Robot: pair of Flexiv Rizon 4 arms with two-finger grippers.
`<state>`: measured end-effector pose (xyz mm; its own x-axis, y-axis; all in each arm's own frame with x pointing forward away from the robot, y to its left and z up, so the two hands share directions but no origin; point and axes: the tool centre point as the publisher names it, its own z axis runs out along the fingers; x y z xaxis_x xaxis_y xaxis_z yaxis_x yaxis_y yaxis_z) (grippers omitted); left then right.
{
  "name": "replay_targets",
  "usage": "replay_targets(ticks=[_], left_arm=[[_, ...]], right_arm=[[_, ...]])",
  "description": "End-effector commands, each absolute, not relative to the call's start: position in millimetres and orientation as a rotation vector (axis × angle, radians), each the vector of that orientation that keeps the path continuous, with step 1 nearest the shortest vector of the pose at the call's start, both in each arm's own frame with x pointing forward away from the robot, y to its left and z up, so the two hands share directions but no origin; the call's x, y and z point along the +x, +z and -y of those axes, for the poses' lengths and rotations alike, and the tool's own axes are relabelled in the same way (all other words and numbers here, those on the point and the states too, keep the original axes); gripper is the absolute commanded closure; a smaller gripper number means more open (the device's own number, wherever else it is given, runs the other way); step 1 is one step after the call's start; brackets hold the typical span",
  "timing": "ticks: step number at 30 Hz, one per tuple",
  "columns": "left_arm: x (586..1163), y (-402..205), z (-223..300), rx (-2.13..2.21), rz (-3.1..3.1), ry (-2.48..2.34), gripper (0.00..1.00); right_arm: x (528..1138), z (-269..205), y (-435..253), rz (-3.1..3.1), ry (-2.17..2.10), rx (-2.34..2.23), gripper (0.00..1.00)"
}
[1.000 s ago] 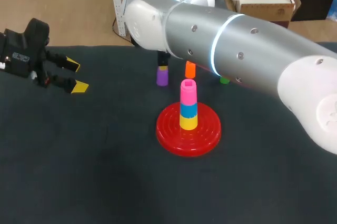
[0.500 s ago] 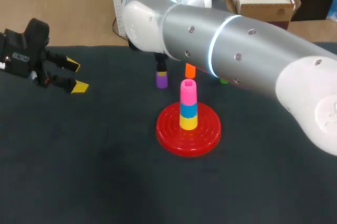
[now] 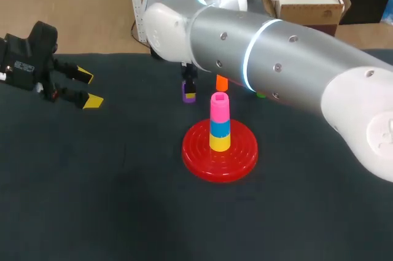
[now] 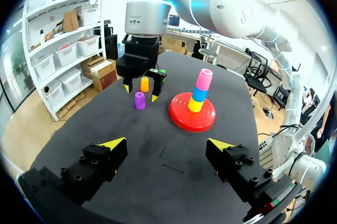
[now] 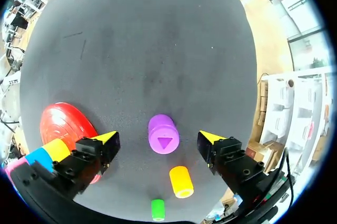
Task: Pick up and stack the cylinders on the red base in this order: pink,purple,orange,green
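Where my left arm comes in at the far left, its hand [image 3: 89,89] sits near the edge of the surface [image 3: 110,199], fingers wide with nothing between them. Further right, my right hand [image 5: 158,137] stands over the purple cylinder [image 5: 163,134], fingers spread wide on either side and clear of it on both. On the red base [image 3: 242,153], the pink cylinder [image 3: 220,106] tops a blue piece [image 3: 220,127] and a yellow piece [image 3: 220,142]. The orange cylinder [image 3: 221,80] stands just behind that stack. The green cylinder [image 3: 262,94] is rightmost, mostly hidden by my right arm [image 3: 295,58].
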<state>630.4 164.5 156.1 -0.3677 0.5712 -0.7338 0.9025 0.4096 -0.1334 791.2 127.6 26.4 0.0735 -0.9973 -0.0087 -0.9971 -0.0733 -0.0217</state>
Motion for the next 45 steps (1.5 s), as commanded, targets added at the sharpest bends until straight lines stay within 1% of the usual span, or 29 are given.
replay_targets(ticks=[1, 3, 5, 6, 7, 8, 9, 11, 13, 19, 21, 22, 23, 32, 36, 45], left_arm=[[630, 155, -165, 1.248, -2.063, -0.716, 0.0], [630, 155, -165, 1.248, -2.063, -0.716, 0.0], [630, 155, -165, 1.248, -2.063, -0.716, 0.0], [630, 155, -165, 1.248, -2.063, -0.716, 0.0], [630, 155, -165, 1.248, -2.063, -0.716, 0.0], [630, 155, -165, 1.248, -2.063, -0.716, 0.0], [630, 155, -165, 1.248, -2.063, -0.716, 0.0], [630, 155, -165, 1.248, -2.063, -0.716, 0.0], [630, 155, -165, 1.248, -2.063, -0.716, 0.0], [630, 155, -165, 1.248, -2.063, -0.716, 0.0], [630, 155, -165, 1.248, -2.063, -0.716, 0.0], [630, 155, -165, 1.248, -2.063, -0.716, 0.0], [630, 155, -165, 1.248, -2.063, -0.716, 0.0], [630, 155, -165, 1.248, -2.063, -0.716, 0.0], [630, 155, -165, 1.248, -2.063, -0.716, 0.0], [630, 155, -165, 1.248, -2.063, -0.716, 0.0]], right_arm=[[800, -133, 26, -2.251, 0.3, -2.43, 0.0], [800, -133, 27, -2.248, 0.304, -2.432, 0.0], [800, -133, 26, -2.248, 0.309, -2.433, 0.08], [800, -133, 26, -2.25, 0.315, -2.433, 0.18], [800, -133, 26, -2.251, 0.319, -2.433, 0.25], [800, -133, 26, -2.252, 0.323, -2.433, 0.3], [800, -133, 26, -2.253, 0.324, -2.433, 0.31], [799, -133, 25, -2.254, 0.33, -2.433, 0.49], [799, -133, 24, -2.256, 0.334, -2.433, 0.53], [797, -133, 23, -2.261, 0.34, -2.437, 0.55], [797, -132, 22, -2.264, 0.34, -2.435, 0.7], [797, -132, 22, -2.265, 0.339, -2.432, 0.83], [797, -132, 22, -2.267, 0.336, -2.428, 1.0], [800, -127, 47, -2.222, 0.285, -2.397, 1.0], [799, -122, 79, -2.13, 0.229, -2.411, 1.0], [753, -103, 162, -1.855, 0.15, -2.447, 1.0]])
